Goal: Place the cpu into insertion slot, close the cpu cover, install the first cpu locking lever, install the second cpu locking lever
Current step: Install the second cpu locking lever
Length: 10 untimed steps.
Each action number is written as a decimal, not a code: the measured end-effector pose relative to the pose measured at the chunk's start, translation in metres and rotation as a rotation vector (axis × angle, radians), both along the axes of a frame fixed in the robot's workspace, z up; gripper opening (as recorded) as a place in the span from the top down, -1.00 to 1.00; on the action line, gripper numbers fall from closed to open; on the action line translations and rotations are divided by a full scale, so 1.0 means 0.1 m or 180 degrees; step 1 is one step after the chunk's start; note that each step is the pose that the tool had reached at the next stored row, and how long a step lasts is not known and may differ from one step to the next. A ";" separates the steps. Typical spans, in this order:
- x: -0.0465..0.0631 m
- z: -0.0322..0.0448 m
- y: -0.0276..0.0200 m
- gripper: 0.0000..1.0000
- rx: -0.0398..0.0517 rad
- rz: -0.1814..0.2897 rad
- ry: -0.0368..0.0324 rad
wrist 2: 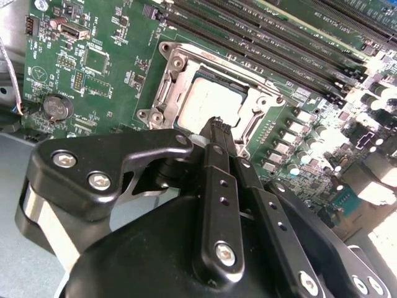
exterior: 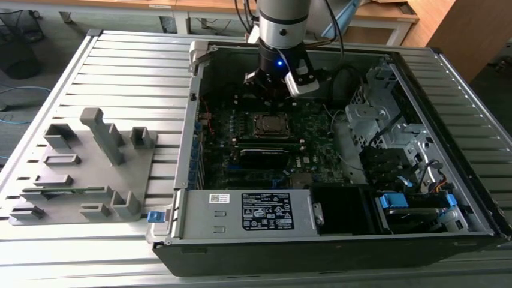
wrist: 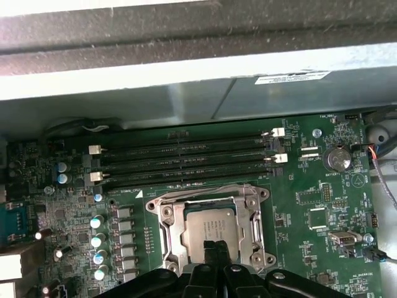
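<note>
Going across the exterior view from its left, we first see a grey fixture block [exterior: 84, 174] lying on the slatted tabletop [exterior: 120, 66], then the open computer case [exterior: 320, 156] with its motherboard [exterior: 264, 138], and over it the arm's gripper [exterior: 276, 101] hanging just behind the socket, with the drive bays [exterior: 384, 132] toward the exterior view's right. In both wrist views the cpu [wrist: 211, 226] already lies in the insertion slot [wrist: 177, 214], its dull metal top showing through the cut-out of the cpu cover [wrist: 251, 208], which appears to lie down flat over it. We judge that placing and closing are done and that the locking-lever step is in hand, though we cannot tell whether either lever is latched. In the second wrist view the fingers [wrist 2: 218, 133] are pressed together with nothing between them, their tip right at the near edge of the socket frame; whether it touches we cannot tell. The next move calls for a narrow, firm push on a thin lever without scraping the chip. The first wrist view adds the memory slots [wrist: 186, 161] and coin battery [wrist: 338, 158]; the exterior view alone shows the case and the fixture.
</note>
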<state>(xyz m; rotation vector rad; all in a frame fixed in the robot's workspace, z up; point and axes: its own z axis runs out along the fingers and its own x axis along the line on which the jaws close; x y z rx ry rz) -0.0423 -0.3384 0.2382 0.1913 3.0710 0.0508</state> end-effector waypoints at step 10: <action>0.00 0.000 -0.122 0.79 0.0000 0.0000 0.0000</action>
